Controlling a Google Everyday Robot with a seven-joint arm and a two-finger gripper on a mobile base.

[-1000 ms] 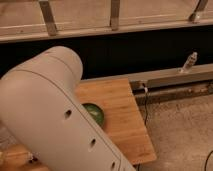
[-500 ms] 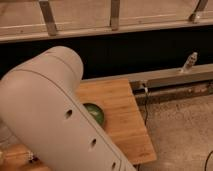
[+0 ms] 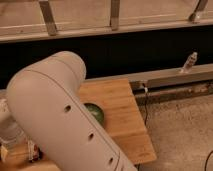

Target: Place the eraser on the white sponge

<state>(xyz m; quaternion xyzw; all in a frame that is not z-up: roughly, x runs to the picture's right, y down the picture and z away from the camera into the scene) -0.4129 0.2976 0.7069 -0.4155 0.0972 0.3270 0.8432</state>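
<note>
Two risks: you are working blind. The arm (image 3: 60,115) fills the view, so a reach now could knock the green round object (image 3: 96,114) on the wooden table (image 3: 122,107), or you could close on the wrong piece of the small clutter (image 3: 32,149).
Arm pose: the bulky link slants from upper left down to the bottom edge, across the table's left half.
Gripper: out of sight behind that link — you cannot tell how wide it stands or whether it carries anything.
Eraser: not identifiable; possibly among the lower-left clutter.
White sponge: not visible.
</note>
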